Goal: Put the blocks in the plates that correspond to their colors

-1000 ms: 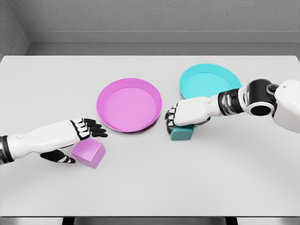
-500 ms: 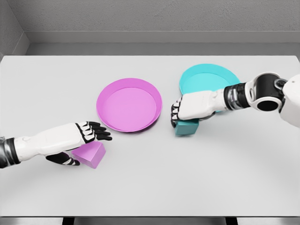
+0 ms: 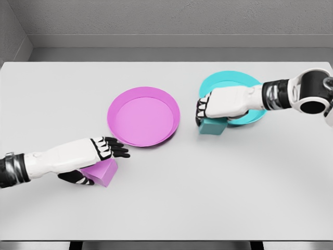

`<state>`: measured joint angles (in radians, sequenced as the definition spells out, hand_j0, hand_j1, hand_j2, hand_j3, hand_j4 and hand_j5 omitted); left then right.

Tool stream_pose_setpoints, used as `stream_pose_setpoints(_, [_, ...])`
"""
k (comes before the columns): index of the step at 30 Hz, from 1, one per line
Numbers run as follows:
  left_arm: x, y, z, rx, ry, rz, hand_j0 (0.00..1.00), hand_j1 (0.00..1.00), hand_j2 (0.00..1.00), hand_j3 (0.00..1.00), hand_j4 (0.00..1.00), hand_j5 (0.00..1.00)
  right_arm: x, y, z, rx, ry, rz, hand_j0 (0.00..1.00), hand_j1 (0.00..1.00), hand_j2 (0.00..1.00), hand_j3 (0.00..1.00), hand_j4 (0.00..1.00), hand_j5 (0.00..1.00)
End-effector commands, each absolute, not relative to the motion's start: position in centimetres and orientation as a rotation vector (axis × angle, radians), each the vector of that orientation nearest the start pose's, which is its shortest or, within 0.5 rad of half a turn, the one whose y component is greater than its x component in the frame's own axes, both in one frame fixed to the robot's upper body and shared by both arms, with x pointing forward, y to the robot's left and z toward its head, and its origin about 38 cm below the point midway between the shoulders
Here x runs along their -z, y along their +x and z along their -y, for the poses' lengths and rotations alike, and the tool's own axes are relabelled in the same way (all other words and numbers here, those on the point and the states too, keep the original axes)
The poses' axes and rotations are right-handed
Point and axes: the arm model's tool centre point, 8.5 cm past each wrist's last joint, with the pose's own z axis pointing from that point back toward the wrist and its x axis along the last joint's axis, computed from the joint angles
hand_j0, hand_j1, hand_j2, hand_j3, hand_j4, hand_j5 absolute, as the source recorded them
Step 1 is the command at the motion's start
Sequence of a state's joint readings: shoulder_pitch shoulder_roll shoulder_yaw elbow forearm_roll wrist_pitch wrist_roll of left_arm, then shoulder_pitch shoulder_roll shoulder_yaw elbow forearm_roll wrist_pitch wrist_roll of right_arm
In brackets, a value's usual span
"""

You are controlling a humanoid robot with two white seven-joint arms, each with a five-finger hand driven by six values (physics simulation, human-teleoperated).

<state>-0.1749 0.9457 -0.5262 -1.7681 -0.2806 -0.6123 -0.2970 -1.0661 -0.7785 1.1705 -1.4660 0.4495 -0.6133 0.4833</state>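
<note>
A teal block (image 3: 213,126) hangs just off the table beside the near-left rim of the cyan plate (image 3: 227,81), with my right hand (image 3: 207,113) shut on it from above. The pink block (image 3: 102,172) lies on the table in front of the pink plate (image 3: 143,115). My left hand (image 3: 99,162) lies over the pink block, fingers stretched across its top and thumb underneath its near side. Much of the pink block is hidden by the hand.
The grey table (image 3: 218,187) ends at a wall (image 3: 166,21) behind the plates. The two plates stand side by side in the middle, the cyan one farther back and to the right.
My right hand has lifted the teal block and carried it back and right toward the cyan plate. My left hand has slid further over the pink block.
</note>
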Motion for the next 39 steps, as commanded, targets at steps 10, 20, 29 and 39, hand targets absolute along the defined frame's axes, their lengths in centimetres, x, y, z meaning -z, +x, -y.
stream_pose_setpoints(10, [-14.8,31.2,-28.0,1.923,0.02,1.611,1.0,1.0,1.0,1.0,1.0,1.0,-24.1,46.4,23.5,3.047,0.53,-1.542,0.57,0.57,0.57,0.57,0.57,0.57])
stream_pose_setpoints(20, [-14.3,31.6,-28.2,1.908,0.023,1.6,1.0,1.0,1.0,1.0,1.0,1.0,-24.1,49.1,24.5,3.11,0.61,-1.557,0.57,0.57,0.57,0.57,0.57,0.57])
stream_pose_setpoints(29, [-13.5,31.4,-27.8,1.916,-0.007,1.58,0.95,0.95,0.95,0.95,0.95,0.95,-23.3,51.2,26.5,3.195,0.683,-1.596,0.57,0.57,0.57,0.57,0.57,0.57])
stream_pose_setpoints(39, [-13.4,31.4,-27.8,1.945,-0.01,1.553,0.58,0.58,0.58,0.58,0.58,0.58,-23.6,52.2,26.9,3.206,0.719,-1.621,0.99,0.99,0.99,0.99,0.99,0.99])
